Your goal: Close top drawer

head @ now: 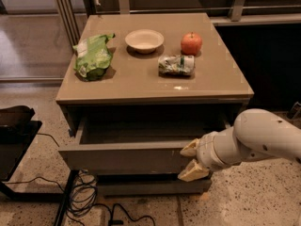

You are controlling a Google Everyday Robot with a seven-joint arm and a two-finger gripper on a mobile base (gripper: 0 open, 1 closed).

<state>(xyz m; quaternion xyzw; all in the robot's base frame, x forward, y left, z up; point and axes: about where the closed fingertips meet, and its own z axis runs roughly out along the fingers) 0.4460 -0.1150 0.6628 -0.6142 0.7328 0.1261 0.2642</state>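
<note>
The top drawer [127, 157] looks hard and has no handle, so the open, empty hand [184, 164] below the table's [141, 84] front right corner should push its flat front.

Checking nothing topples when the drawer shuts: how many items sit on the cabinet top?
4: green bag at left, white bowl rear centre, apple rear right, can before the apple. The gripper is at the open top drawer, right end.

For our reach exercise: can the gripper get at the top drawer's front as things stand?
Probably yes: the gripper sits at the right end of the open top drawer front, with nothing between them.
</note>
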